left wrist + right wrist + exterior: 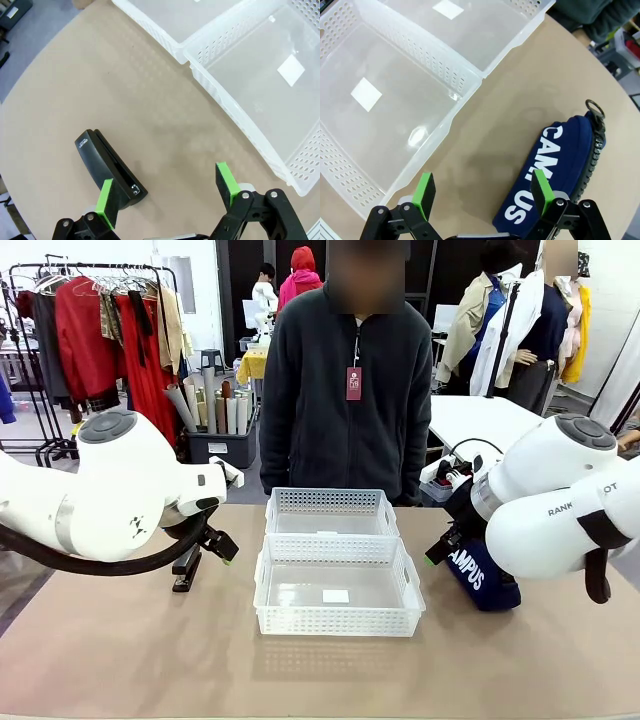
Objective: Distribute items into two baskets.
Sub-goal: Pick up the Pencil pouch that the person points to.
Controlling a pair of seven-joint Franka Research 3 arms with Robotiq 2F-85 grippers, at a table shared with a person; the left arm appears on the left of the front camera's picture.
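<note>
Centrally, 2 lattice-walled translucent baskets (340,621), soft navy pouch (485,585) to their right

Two baskets are sitting on one table (130,650), a near basket (338,620) and a far basket (330,502); each is carrying one white sticker (366,93), making two stickers; one black stapler (187,567) and one navy pouch (482,577) are lying out, making two loose items; two white arms are reaching in, each ending in one gripper, the left gripper (167,192) and the right gripper (482,192); each gripper is showing two fingers with one green pad (424,195) apiece, four pads altogether; one person (345,390) is standing at the table; two more people are showing farther back.
</note>
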